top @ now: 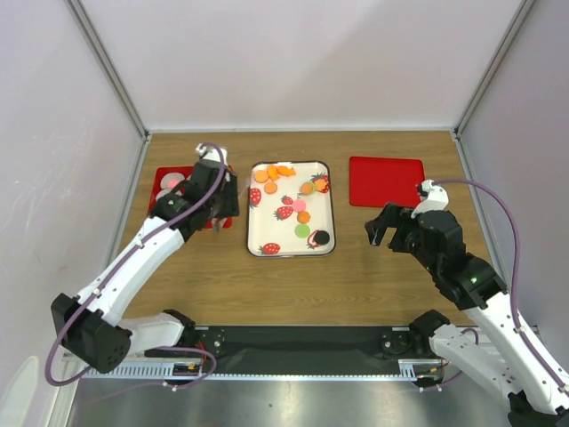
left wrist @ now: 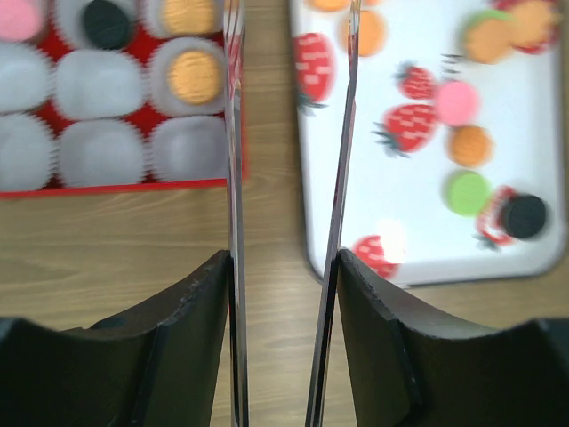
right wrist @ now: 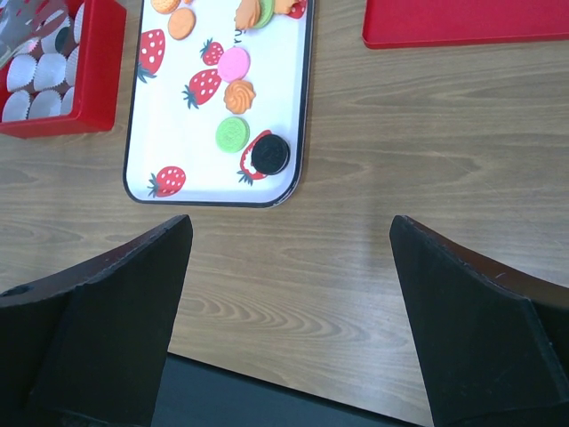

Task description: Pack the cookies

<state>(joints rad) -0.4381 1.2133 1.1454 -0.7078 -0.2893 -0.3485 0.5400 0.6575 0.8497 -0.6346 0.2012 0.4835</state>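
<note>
Hovering: left claw (left wrist: 292,36) sits over the bare strip of surface (left wrist: 133,249) between the red box (left wrist: 133,187) and the tray (left wrist: 524,133), its thin fingers a narrow gap apart with nothing between them. Right claw (right wrist: 289,222) is spread wide and empty, above the surface near the tray's near right corner. Cookies (right wrist: 234,64): most lie loose on the tray. Four show in the box's pale cups (left wrist: 98,151): pink, black, two orange. Red lid (right wrist: 462,22) lies flat right of the tray.

On the surface (top: 356,285), the cookies (top: 302,216) lie on a middle tray (top: 276,233). The box (top: 161,182) lies left of it, the lid (top: 386,181) right.
</note>
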